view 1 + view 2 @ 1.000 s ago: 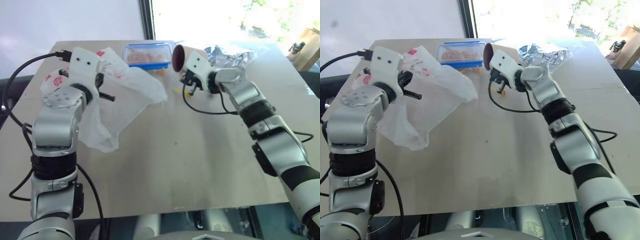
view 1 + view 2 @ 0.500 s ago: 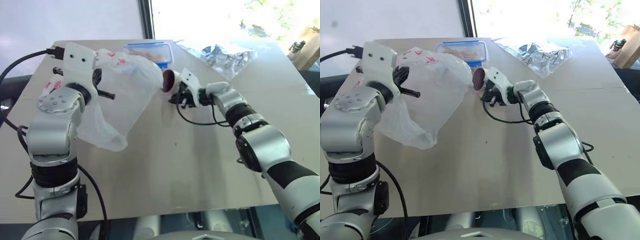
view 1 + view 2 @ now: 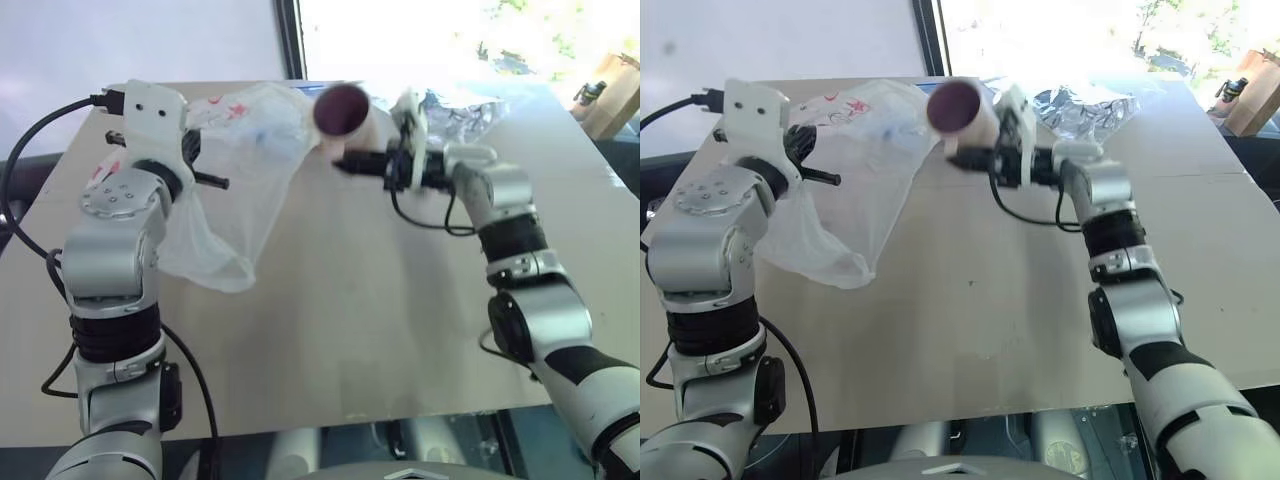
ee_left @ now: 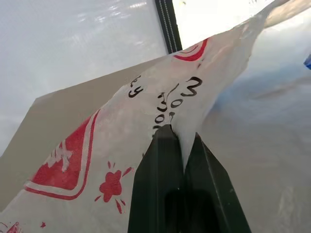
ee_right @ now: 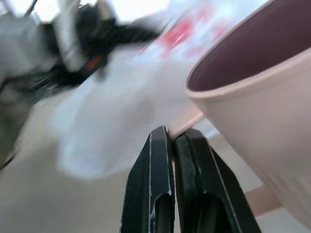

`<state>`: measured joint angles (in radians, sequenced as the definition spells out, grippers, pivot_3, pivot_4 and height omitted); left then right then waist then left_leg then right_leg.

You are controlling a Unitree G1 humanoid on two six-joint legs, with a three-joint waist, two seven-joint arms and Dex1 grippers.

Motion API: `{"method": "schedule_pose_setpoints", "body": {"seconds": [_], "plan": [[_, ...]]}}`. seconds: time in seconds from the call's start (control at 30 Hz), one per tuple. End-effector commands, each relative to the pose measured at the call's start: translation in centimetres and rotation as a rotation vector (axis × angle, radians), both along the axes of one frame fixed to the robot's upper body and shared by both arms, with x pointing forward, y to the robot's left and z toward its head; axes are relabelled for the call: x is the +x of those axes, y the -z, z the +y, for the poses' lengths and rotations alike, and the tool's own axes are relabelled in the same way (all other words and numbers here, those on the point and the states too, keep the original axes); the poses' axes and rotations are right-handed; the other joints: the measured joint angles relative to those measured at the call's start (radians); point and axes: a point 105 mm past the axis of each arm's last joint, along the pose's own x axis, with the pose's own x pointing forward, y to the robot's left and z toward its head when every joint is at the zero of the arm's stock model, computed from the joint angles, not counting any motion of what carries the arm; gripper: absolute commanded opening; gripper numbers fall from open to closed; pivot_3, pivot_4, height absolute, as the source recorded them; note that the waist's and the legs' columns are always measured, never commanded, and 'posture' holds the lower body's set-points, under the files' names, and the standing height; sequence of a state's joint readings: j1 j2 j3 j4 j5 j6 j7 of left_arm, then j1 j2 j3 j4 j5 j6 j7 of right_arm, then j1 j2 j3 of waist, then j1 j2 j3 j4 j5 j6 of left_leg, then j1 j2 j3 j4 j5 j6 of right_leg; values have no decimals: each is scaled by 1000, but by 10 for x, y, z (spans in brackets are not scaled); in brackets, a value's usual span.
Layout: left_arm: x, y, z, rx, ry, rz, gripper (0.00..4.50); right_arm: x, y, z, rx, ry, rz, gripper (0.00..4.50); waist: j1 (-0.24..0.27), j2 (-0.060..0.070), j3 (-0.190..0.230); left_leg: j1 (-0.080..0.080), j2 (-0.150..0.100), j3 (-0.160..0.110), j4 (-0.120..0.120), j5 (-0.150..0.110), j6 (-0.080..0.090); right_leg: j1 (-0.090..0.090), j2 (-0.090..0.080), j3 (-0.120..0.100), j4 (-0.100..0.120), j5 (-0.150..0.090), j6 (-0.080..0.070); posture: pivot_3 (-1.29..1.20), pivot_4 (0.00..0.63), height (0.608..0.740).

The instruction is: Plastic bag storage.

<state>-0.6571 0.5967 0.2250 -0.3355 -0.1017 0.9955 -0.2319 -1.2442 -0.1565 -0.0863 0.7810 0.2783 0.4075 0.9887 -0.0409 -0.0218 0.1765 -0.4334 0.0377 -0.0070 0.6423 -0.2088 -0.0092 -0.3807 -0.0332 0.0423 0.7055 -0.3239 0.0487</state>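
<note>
Holding the bag (image 3: pixel 240 170) up off the table (image 3: pixel 400 330) at the left, film pinched tight between the shut fingers of the left gripper (image 4: pixel 176 141); red print and dark lettering showing just past the fingertips. Letting the rest of the bag hang and drape down to the tabletop, likely so the film spreads and can be gathered. Gripping the cup (image 3: pixel 962 108) with the right gripper (image 5: pixel 171 133), fingers closed on what looks like the cup's handle, dark mouth turned up toward the head cameras and just beside the bag's upper edge. Carrying the cup in the air, clear of the table, probably to serve as the holder the bag gets stuffed into. Judging the step in hand as bringing cup and bag together; bag not yet inside. Leaving the crinkly bag (image 3: pixel 470 105) of silvery items at the far edge, behind the right arm, apart from the work.
</note>
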Motion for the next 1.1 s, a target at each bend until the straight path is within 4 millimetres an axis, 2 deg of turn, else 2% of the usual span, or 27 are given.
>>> {"method": "schedule_pose_setpoints", "body": {"seconds": [0.03, 0.13, 0.27, 0.43, 0.7, 0.9, 1.0, 1.1], "plan": [[-4, -19, 0, 15, -7, -76, 0, 31, -10, -11, 73, 242, -27, 53, 2, 0, 0, 0, 0, 0, 0, 0, 0, 0, 0, 0, 0, 0, 0, 0, 150, 740], [-7, -21, 0, 19, -11, -84, 0, 42, -3, -11, 40, 332, -44, 53, 2, 0, 0, 0, 0, 1, 0, 0, 0, 1, -1, 0, -2, 0, 0, 0, 150, 740], [-13, -21, 4, 19, -34, -84, 0, 43, 6, -7, -31, 339, -83, 53, 0, 0, 0, -1, 0, 2, -1, 0, 0, 0, -1, 2, -4, 0, 0, 0, 150, 740], [-17, -17, -4, 5, -22, -84, 0, 53, 33, -16, -204, 488, -157, 53, -3, 0, 0, -1, 0, 3, -4, 0, 0, 0, 0, 2, -7, 0, 0, 0, 150, 740], [-26, -19, -4, 11, -39, -85, 0, 62, 65, -25, -226, 672, -70, 53, -3, 0, 0, -1, 1, 3, -4, 0, -1, 0, -1, 2, -8, 0, 0, 0, 150, 740], [-39, -21, 6, 20, -95, -87, 0, 51, 97, -6, -193, 553, 92, 53, -5, 0, 0, -1, 1, 3, -5, 1, -1, 0, 0, 2, -8, 0, 0, 0, 150, 740], [-46, -25, 12, 27, -125, -99, 0, 35, 103, 10, -155, 354, 157, 53, -4, 0, 0, 0, 0, 3, -5, 1, -1, 1, 0, 2, -7, 0, 0, 0, 150, 740], [-49, -25, 15, 23, -137, -97, 0, 19, 105, 16, -161, 156, 170, 53, -4, 0, 0, 1, 0, 3, -5, 1, -1, 2, 1, 2, -7, 0, 0, 0, 150, 740]]}}
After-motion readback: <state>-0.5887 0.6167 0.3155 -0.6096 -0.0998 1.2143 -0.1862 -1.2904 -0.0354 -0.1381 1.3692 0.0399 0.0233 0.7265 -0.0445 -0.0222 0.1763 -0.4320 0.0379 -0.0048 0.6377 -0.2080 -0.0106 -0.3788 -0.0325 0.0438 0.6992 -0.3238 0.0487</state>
